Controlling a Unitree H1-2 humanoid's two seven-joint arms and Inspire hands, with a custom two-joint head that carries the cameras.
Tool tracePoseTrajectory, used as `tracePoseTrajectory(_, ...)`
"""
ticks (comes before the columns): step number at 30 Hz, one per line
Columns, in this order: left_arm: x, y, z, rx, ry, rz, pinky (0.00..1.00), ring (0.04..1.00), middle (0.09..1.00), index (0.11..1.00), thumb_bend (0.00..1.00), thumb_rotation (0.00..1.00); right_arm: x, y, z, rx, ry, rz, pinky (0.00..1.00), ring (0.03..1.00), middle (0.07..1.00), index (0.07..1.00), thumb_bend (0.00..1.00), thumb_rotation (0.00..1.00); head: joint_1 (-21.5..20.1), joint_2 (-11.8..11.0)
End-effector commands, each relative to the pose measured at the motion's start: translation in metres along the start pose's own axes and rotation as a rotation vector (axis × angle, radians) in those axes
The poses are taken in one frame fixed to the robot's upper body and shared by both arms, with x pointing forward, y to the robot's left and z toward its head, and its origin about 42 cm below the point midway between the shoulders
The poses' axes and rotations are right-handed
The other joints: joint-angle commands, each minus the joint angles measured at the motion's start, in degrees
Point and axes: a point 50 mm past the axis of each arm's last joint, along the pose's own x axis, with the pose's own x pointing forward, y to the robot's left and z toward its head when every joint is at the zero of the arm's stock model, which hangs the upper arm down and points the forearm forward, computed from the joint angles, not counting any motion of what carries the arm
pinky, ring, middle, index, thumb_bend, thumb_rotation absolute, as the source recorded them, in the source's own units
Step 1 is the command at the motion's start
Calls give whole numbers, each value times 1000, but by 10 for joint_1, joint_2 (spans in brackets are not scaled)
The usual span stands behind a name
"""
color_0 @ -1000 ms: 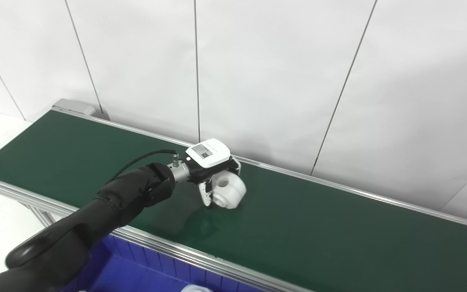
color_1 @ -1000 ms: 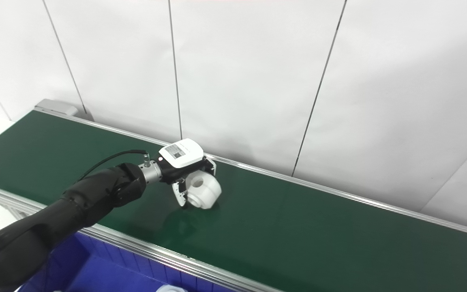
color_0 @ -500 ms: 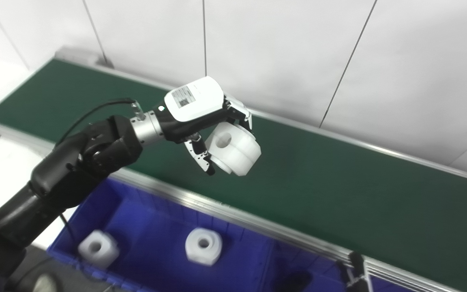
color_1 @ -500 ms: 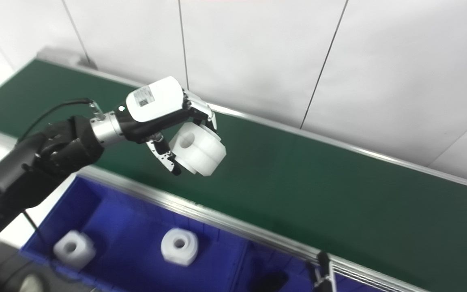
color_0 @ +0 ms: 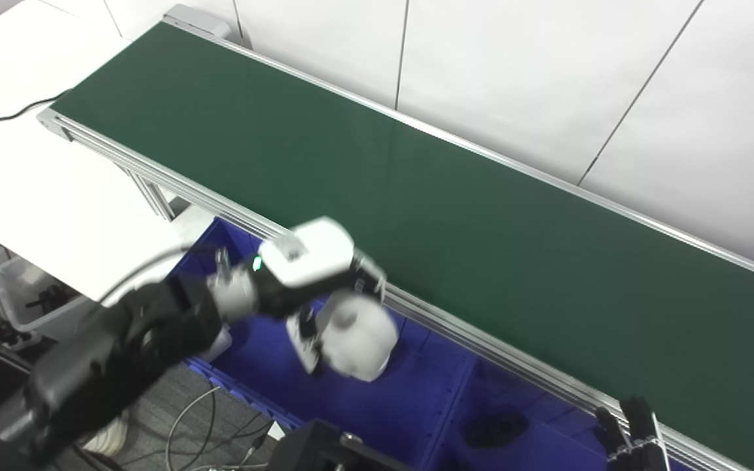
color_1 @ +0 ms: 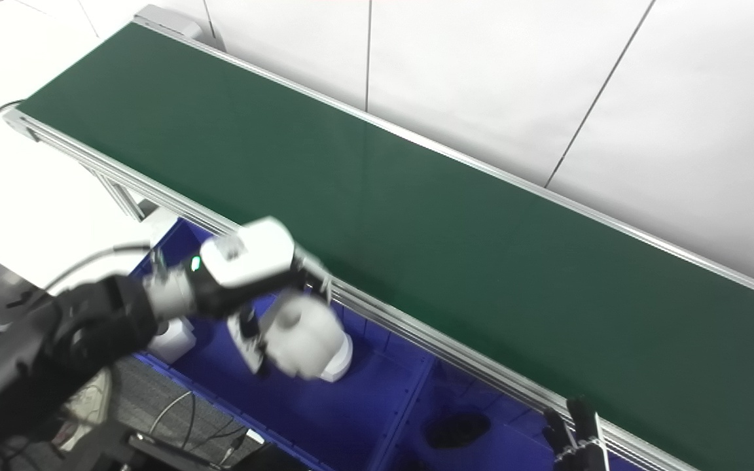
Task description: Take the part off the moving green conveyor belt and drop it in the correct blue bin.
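White part (color_0: 357,333) off the green conveyor belt (color_0: 455,216), clasped in left robot hand (color_0: 324,294) above the blue bin (color_0: 410,405). Pick done; release remaining. Right robot hand (color_0: 632,428): open and empty.

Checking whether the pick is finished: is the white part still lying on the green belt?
No, the left hand holds the white part above the blue bin, off the green belt.
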Motion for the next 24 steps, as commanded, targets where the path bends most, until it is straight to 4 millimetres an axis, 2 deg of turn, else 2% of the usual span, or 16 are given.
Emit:
tracePoseTrajectory(1, 0, 4, -3, 34, 19, 47, 343, 391, 461, 504, 522, 0, 1, -1, 8, -7, -34, 13, 862, 862, 932, 928, 846, 863, -4, 0)
tracePoseTrajectory(11, 22, -30, -6, 101, 14, -119, 384, 415, 460, 505, 523, 0, 0, 2, 8, -8, -30, 12, 862, 862, 926, 914, 848, 844, -22, -4)
tracePoseTrajectory(15, 29, -41, -12, 144, 28, -112, 383, 403, 444, 518, 520, 0, 0, 4, 7, -14, -32, 8, 841, 847, 908, 905, 829, 836, -26, -6)
tracePoseTrajectory(20, 29, -42, -16, 169, 65, -42, 344, 382, 426, 523, 519, 0, -1, 8, 9, 2, -32, 10, 847, 846, 914, 902, 824, 821, -33, -5)
tracePoseTrajectory(23, 26, -40, -15, 165, 84, -44, 394, 459, 464, 518, 523, 0, 0, 8, 10, 2, -32, 12, 855, 850, 914, 904, 817, 818, -36, -5)
tracePoseTrajectory(24, 25, -38, -14, 177, 96, -70, 531, 628, 662, 674, 806, 234, 0, 9, 10, -2, -33, 11, 851, 848, 913, 905, 818, 826, -36, -5)
